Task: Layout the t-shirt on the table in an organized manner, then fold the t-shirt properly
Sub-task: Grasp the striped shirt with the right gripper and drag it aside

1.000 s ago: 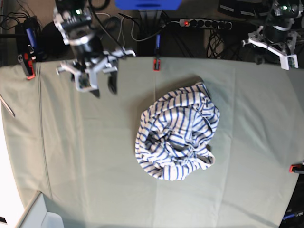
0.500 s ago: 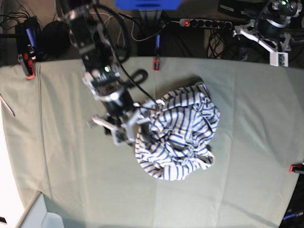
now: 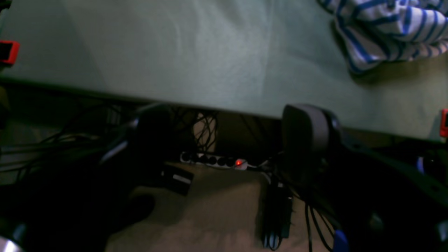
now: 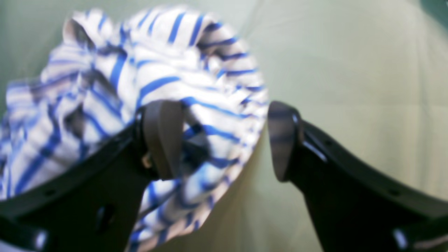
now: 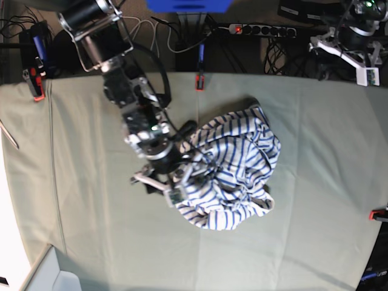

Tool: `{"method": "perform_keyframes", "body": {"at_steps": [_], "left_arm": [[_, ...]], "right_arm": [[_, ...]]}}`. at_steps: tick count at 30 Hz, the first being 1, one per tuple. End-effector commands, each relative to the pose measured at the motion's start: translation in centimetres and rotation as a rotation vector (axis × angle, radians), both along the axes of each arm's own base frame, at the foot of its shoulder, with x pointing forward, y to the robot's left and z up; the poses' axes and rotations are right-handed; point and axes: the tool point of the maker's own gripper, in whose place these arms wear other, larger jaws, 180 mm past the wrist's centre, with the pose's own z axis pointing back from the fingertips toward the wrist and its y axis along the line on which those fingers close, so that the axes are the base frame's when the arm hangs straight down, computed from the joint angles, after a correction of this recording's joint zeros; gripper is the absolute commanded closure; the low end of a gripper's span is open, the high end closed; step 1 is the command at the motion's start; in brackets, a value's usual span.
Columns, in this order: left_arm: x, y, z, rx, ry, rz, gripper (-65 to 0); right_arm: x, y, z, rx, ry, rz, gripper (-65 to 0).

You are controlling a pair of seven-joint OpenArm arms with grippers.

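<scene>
1. We see the worktop (image 5: 315, 200) as a wide spread of pale grey-green cloth with faint crease lines.
2. We find the t-shirt (image 5: 233, 173) lying on it near the middle, crumpled in a heap, white with thin blue stripes.
3. We note small red clamps (image 5: 199, 83) gripping the cloth along its edges.

We see our right gripper (image 4: 224, 140) with its two dark fingers spread wide, the left-hand finger (image 4: 162, 138) above the bunched t-shirt (image 4: 154, 80) and the other (image 4: 281, 140) over bare table (image 4: 350, 70). The striped cloth's edge hangs between the fingers, blurred; whether it is pinched we cannot tell.
</scene>
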Motion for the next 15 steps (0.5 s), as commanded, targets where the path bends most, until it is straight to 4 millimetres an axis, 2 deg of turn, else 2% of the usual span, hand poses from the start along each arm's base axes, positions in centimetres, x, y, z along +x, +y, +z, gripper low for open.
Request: {"method": "perform_keyframes", "body": {"at_steps": [1,3,4,5,7,9,11,15], "left_arm": [[0.8,0.1,0.9,0.008,-0.042,-0.007,-48.2],[0.8,0.2,0.8,0.006,-0.038,-0.004,-48.2],[0.7,0.2,0.7,0.005,-0.035,-0.003,-48.2],[0.6,0.3,0.5,0.004,-0.031,-0.001,-48.2],[0.6,0.3,0.5,0.004,-0.031,-0.001,-48.2],[1.1,0.1,0.7,0.001,-0.045,-0.003,-48.2],[1.7,0.2,0.9,0.002,-0.060,-0.001,-48.2],[1.8,-0.2,0.9,-0.014,-0.071,0.016,-48.2]], "right_arm": [[1.3,0.8,1.7,0.018,-0.058,0.013,-39.5],[1.4,1.1,1.1,0.004,-0.046,0.025,-38.6],[1.4,1.1,0.9,0.000,-0.040,0.026,-36.2],[1.4,1.0,0.7,-0.002,-0.036,0.026,-32.6],[1.5,0.5,0.8,-0.005,-0.040,0.016,-19.9],[2.2,-1.5,0.8,-0.012,-0.043,-0.026,-2.0],[3.1,-3.7,2.4,0.010,-0.075,-0.093,0.0],[1.9,-10.8,5.8,0.074,-0.162,-0.297,0.0]]}}
